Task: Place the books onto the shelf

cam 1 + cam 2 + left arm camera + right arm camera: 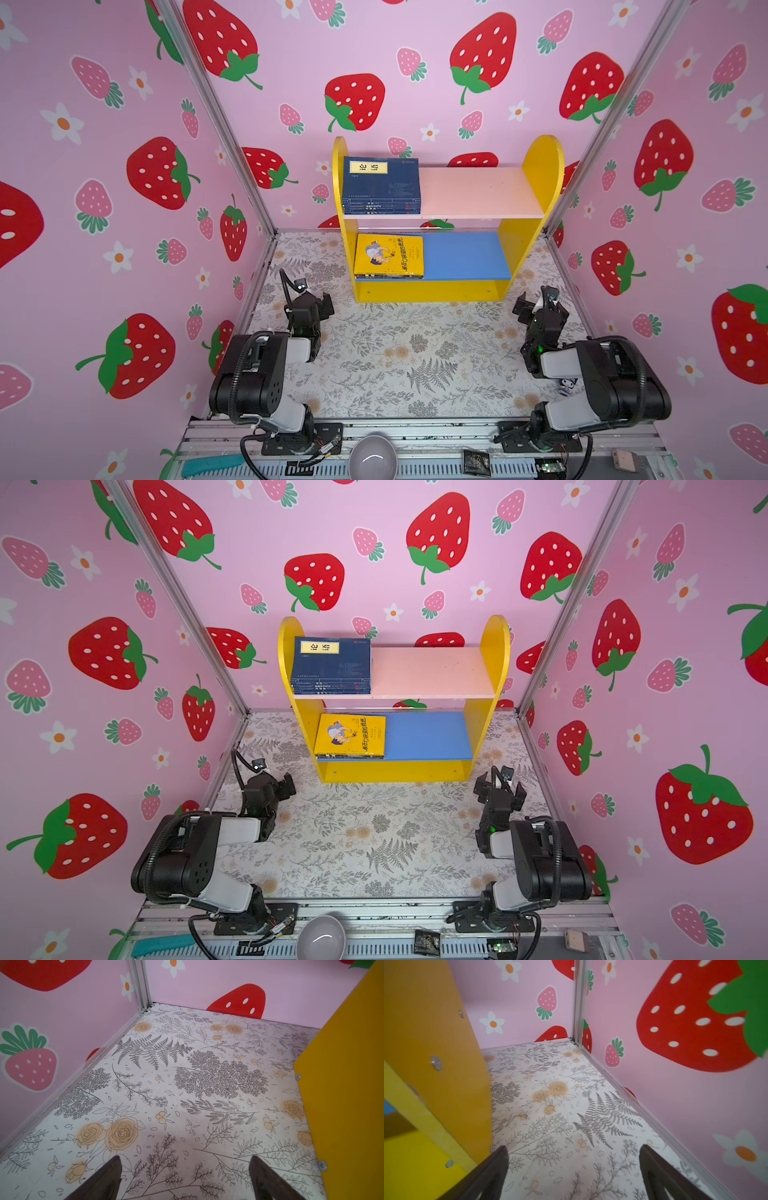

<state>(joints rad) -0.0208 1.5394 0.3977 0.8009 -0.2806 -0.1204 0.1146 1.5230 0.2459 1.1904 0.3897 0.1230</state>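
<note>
over the table (415, 353) in front, the left claw (185, 1157) and right claw (574, 1146) hung wide open and empty. beyond them the blue books (380, 183) lay flat on the shelf (544, 166), upper board, the yellow-topped books (388, 254) below, both at its left end, nearer the left claw.

Smooth painted wooden shelf (544, 166); paper-covered books (380, 183); matt printed table cover (395, 353)

Floral tabletop (415, 357), shelf (544, 166) on it, books (380, 183) on both boards
</note>
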